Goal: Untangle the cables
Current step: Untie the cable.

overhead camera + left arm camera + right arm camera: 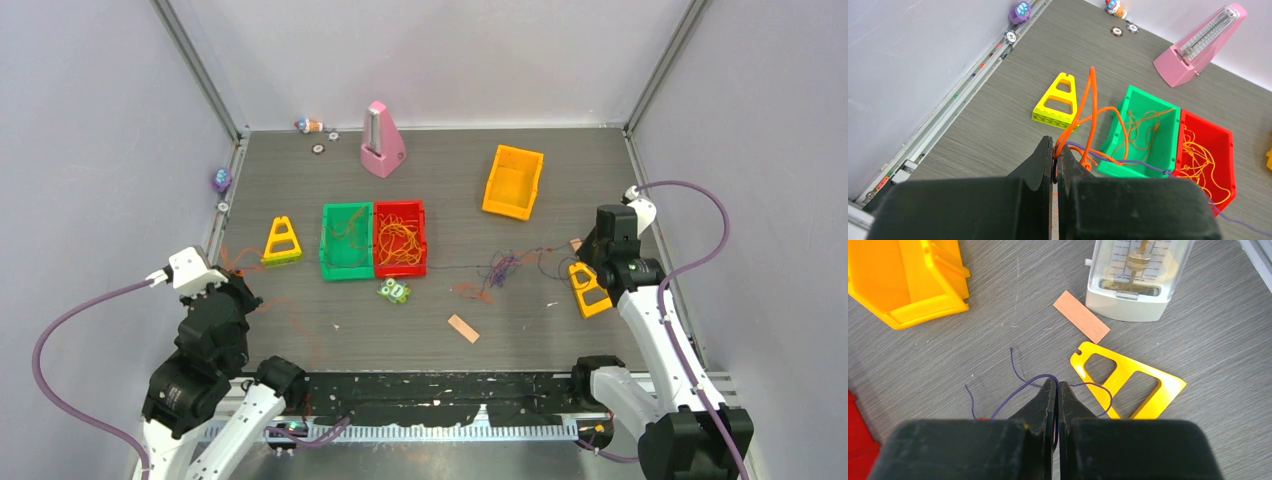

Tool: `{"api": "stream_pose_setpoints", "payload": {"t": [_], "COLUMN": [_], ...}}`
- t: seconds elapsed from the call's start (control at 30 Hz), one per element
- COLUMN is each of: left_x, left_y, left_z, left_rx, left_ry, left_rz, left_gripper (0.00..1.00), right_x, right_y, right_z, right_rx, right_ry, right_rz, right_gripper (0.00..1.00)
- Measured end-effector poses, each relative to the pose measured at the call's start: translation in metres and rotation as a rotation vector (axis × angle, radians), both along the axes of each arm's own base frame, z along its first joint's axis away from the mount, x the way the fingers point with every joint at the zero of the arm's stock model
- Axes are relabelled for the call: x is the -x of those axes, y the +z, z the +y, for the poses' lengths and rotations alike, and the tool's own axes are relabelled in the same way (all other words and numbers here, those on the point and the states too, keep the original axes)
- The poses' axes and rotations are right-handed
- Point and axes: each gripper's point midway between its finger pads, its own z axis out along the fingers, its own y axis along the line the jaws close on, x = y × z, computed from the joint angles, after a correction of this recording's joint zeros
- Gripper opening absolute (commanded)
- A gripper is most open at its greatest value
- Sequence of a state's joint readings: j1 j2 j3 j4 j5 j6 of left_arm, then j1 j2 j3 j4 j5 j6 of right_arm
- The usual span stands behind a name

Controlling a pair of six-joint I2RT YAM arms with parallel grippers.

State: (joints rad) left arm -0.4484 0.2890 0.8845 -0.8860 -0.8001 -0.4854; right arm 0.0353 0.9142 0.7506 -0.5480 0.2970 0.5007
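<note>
Cables: bright orange loops with one thin purple strand across them. The right wrist view shows purple only.
Green bin and red bin both hold orange-yellow strands. Third bin is orange-yellow.
Metronome is pink with a grey face. Second metronome is off-white with a gold weight.
Studded triangle frame and flat triangle frame are both yellow.
Flat block is salmon.
Egg toy is purple with a blue paw print.
Table is dark grey with fine wood-grain streaks.
Left gripper and right gripper are black.
Walls are pale lilac-grey.
</note>
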Motion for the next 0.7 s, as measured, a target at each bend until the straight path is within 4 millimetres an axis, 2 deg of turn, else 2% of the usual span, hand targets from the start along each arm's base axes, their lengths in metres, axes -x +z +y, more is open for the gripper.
{"api": "stream_pose_setpoints", "payload": {"t": [0.2,0.27,0.3,0.33,0.37,0.43,0.53,0.63,0.7], "left_x": [-0.001,-0.003,-0.005,-0.007,-0.01,-0.016,-0.02,-0.02,-0.02], "left_y": [-0.002,-0.002,-0.002,-0.001,-0.001,-0.001,-0.004,-0.002,0.0], "left_z": [-0.001,-0.007,-0.013,-0.02,-0.031,-0.057,-0.09,-0.115,-0.126], "left_rx": [-0.03,-0.037,-0.033,-0.032,-0.024,-0.011,-0.004,-0.004,-0.006], "left_ry": [-0.01,-0.053,-0.091,-0.131,-0.19,-0.332,-0.515,-0.651,-0.713], "left_rz": [0.027,0.032,0.029,0.028,0.021,0.008,0.009,0.011,0.007], "left_gripper": [0.0,0.0,0.0,0.0,0.0,0.0,0.0,0.0,0.0], "right_x": [0.008,0.01,0.012,0.013,0.013,0.012,0.009,0.01,0.01], "right_y": [-0.003,-0.002,-0.003,-0.003,-0.005,-0.008,-0.014,-0.013,-0.005], "right_z": [-0.013,-0.015,-0.014,-0.013,-0.01,-0.002,0.021,0.053,0.083], "right_rx": [0.02,0.02,0.018,0.015,0.008,-0.006,-0.049,-0.095,-0.115], "right_ry": [-0.093,-0.107,-0.105,-0.098,-0.082,-0.019,0.127,0.311,0.458], "right_rz": [0.016,0.006,0.003,0.0,-0.002,0.001,-0.023,-0.063,-0.105], "right_gripper": [0.06,0.15,0.39,0.57,0.8,0.91,0.93,0.93,0.93]}}
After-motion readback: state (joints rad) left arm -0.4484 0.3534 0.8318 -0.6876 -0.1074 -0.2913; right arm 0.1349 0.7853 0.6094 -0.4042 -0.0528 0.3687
